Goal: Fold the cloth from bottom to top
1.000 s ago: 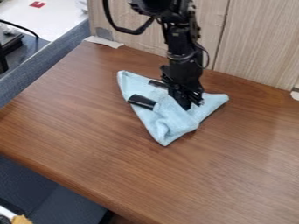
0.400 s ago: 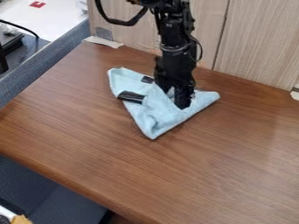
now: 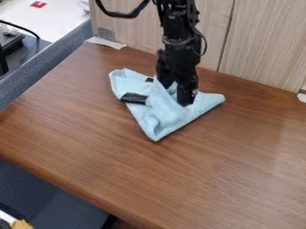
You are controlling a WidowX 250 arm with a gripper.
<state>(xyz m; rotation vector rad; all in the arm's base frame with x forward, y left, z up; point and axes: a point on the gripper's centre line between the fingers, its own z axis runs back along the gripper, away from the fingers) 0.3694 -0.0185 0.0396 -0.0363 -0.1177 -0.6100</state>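
Gripper: The black gripper (image 3: 186,99) points down into the cloth, toward 2 o'clock of its middle, likely to set the raised flap near the far edge; whether it is spread, closed or pinching fabric, I cannot tell.
Light blue cloth: It lies on the table toward 12 o'clock of the view's centre (image 3: 164,117), roughly triangular, corners at 10, 3 and 6 o'clock.
Fold: The bulging flap runs from 6 o'clock up to the gripper, which suggests bottom-to-top folding well along, though crooked.
Black strips: A smooth, dark strip (image 3: 134,98) crosses the cloth's 9 o'clock edge; a smaller black patch (image 3: 149,80) sits at 11.
Texture: Soft, matte fabric, rumpled into rounded creases; glossy brown wood-grain table (image 3: 197,179) beneath.
Next: Lifting away gently would probably suit; snagged fabric could drag the fold loose.
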